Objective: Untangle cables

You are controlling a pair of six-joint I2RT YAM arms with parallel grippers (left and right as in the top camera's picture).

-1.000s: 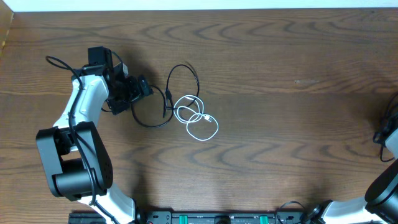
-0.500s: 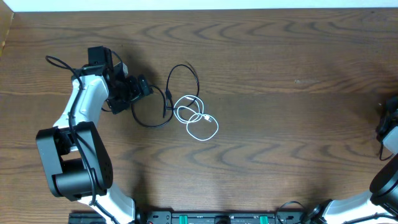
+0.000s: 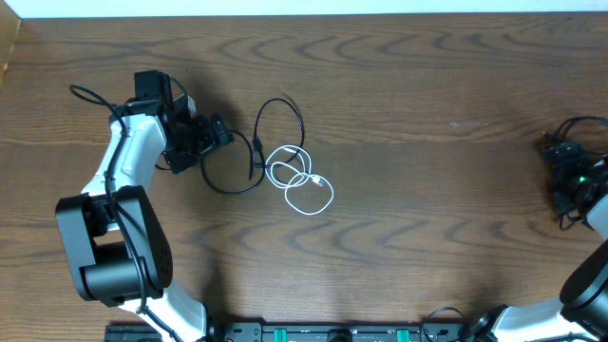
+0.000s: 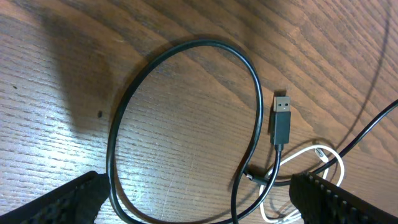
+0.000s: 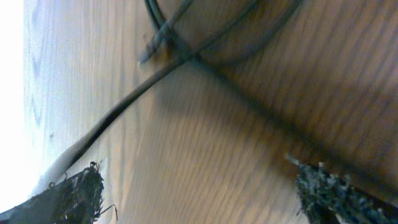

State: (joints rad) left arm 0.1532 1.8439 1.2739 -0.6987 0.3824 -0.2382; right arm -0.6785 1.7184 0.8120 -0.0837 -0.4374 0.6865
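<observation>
Overhead: the white cable lies coiled mid-table, crossing a black cable. That cable's loop sits right below the left gripper, whose fingers are spread wide, probably lined up for a grab. Far right, a second black cable rests by the right gripper, its jaws apart and holding nothing.

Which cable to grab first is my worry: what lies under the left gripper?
Below the open left gripper, a loop of black cable lies on the bare table, with a USB plug and the white cable beside it. The loop's near end runs out of the wrist view.
</observation>
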